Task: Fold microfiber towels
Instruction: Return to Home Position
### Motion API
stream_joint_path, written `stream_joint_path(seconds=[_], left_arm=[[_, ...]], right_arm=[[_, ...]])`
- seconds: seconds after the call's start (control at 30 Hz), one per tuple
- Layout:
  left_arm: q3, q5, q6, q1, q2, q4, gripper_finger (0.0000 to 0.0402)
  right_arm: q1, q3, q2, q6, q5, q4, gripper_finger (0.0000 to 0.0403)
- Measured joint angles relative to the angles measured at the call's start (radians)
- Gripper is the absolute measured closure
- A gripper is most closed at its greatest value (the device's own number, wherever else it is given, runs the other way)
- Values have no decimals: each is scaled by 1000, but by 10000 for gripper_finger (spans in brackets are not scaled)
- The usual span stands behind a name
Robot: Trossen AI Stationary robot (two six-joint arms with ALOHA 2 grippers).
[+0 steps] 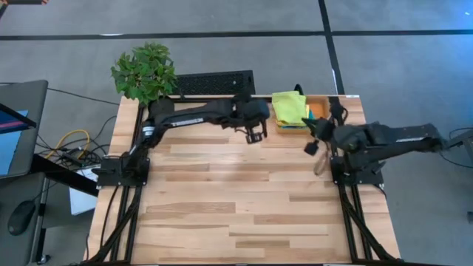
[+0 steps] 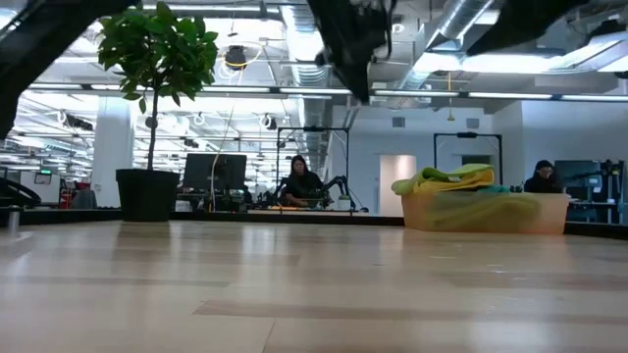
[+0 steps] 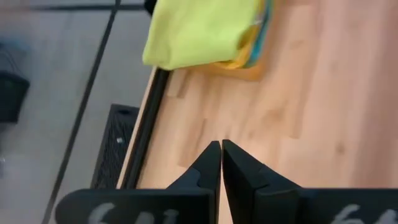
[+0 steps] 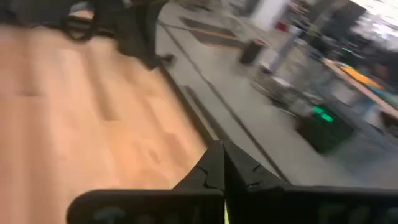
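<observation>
The microfiber towels (image 1: 290,108) lie folded in a stack in the orange tray (image 1: 318,109) at the table's far right, a lime one on top with yellow and teal edges under it; the stack also shows in the left wrist view (image 3: 202,31) and in the low view (image 2: 446,179). My left gripper (image 1: 255,136) hangs shut above the table, left of the tray, holding nothing. My right gripper (image 1: 312,146) is shut too, raised near the table's right edge, in front of the tray, touching nothing.
A potted plant (image 1: 145,72) stands at the far left corner, with a black keyboard-like grille (image 1: 214,82) behind the far edge. The wooden table (image 1: 236,214) stretches bare toward its near edge. People sit in the room beyond the table (image 2: 299,181).
</observation>
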State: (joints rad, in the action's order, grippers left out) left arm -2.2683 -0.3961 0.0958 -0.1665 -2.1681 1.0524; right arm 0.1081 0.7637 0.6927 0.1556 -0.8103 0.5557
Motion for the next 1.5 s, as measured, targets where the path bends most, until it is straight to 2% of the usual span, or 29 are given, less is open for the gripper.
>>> stream_joint_path(seconds=[0.2, 0.33, 0.5, 0.73, 0.93, 1.13, 1.33, 1.5], left_arm=[[85, -73, -65, 95, 124, 41, 398], [245, -121, -125, 154, 230, 10, 401], [577, -121, -158, 209, 390, -221, 401], [1024, -5, -140, 248, 669, -644, 401], [1389, -9, -145, 252, 937, -932, 401], [1695, -9, -145, 252, 1181, -1172, 401], [1926, -36, -130, 251, 1420, -1247, 401], [2071, -38, -114, 251, 1650, -1244, 401]], right_arm=[[222, 0, -75, -107, 23, 97, 393], [360, 0, -97, -196, 25, 183, 395], [492, -24, -110, -236, 20, 198, 397], [567, -163, -151, -238, 9, 4, 399], [559, -239, -186, -184, 66, -124, 398], [470, -298, -202, -148, 188, -243, 399], [356, -378, -208, -148, 345, -380, 399], [259, -449, -210, -180, 411, -471, 398]])
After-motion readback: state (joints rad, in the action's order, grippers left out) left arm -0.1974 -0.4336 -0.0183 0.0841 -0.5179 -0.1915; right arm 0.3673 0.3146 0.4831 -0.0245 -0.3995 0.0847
